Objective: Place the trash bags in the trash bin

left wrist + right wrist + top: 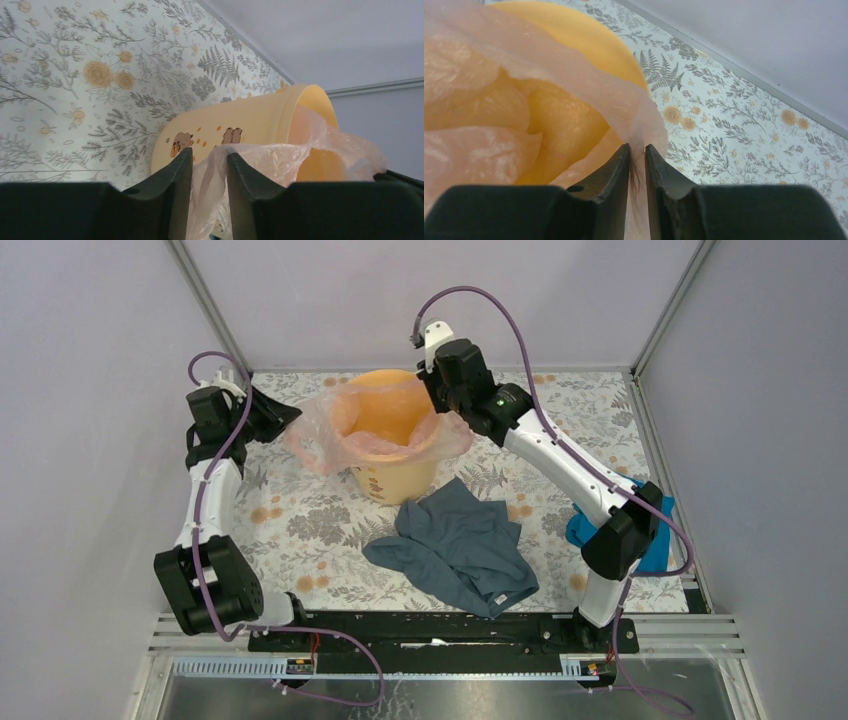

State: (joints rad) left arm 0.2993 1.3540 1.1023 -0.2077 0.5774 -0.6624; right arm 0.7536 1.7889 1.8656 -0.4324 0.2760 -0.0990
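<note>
Nearest the lens on the right wrist, the dark fingers (609, 200) of the right gripper (637, 190) stand almost together, a fold of the thin, wrinkly, translucent pale-pink plastic film bag (484, 150) nipped between them; that reads as a pinch on the film. Over on the left wrist, the left gripper (210, 192) has film running up through its jaws too, but a wider gap shows there; whether it really bites the film, I cannot tell.

From above, the round yellow-orange plastic bucket (390, 480) stands upright at the far middle of the floral-patterned table (300, 530); the bag sits partly down inside its mouth, with loose film spilling over the rim on both sides; one arm is at each side of the rim. A crumpled grey-blue garment (460, 545) lies just beside the bucket's base, nearer the arms; a bright blue folded cloth (580, 530) peeks out behind the right arm, well apart from the action.

My call: the step in hand is taking hold of the bag's opposite edges to seat it in the bucket. Next up, the left hold needs to be firm, then both arms must work the film together; uneven pulling could tip the bucket or tear the film.
</note>
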